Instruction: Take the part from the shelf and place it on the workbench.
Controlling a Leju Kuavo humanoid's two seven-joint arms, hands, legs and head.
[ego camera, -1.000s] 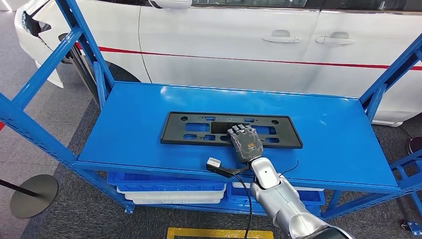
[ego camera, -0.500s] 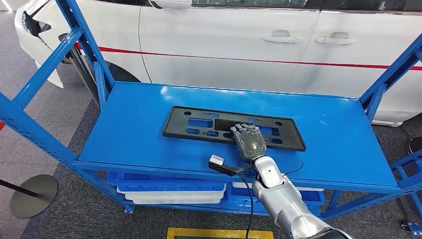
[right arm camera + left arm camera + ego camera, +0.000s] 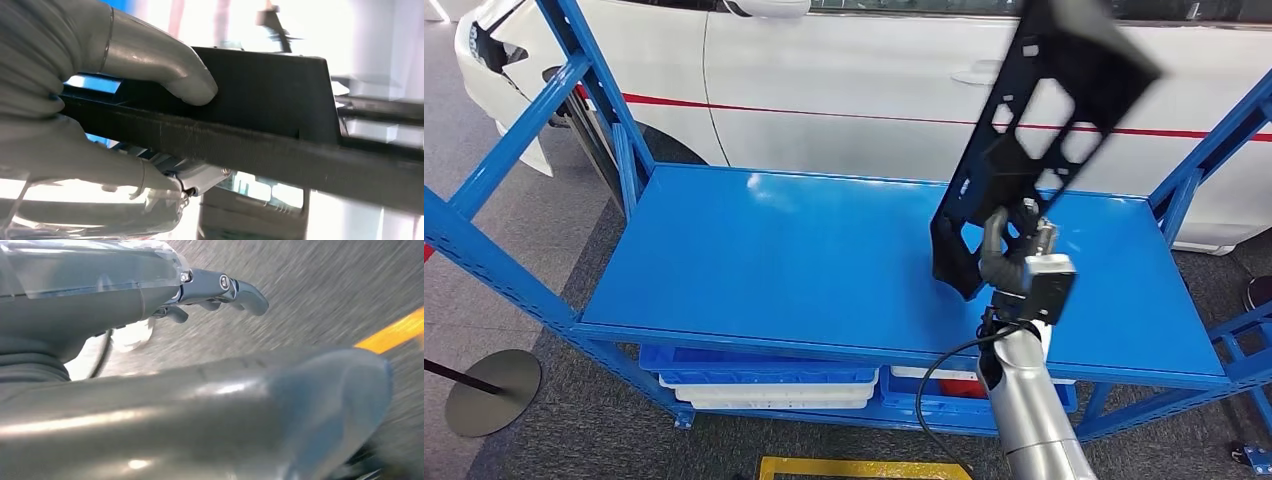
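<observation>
Part (image 3: 1034,130) tilted above blue shelf (image 3: 824,260), right hand (image 3: 1009,245) fingers (image 3: 155,62) clamped on it, white car (image 3: 874,90) behind.

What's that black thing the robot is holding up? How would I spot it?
Find the blue shelf in front of the white car. Above its right end, the right hand holds up the part: a long, flat black plastic panel with rectangular cut-outs, standing tilted in the air.

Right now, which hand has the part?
The right hand grips the black part, lifted tilted above the blue shelf. The left hand holds nothing.
</observation>
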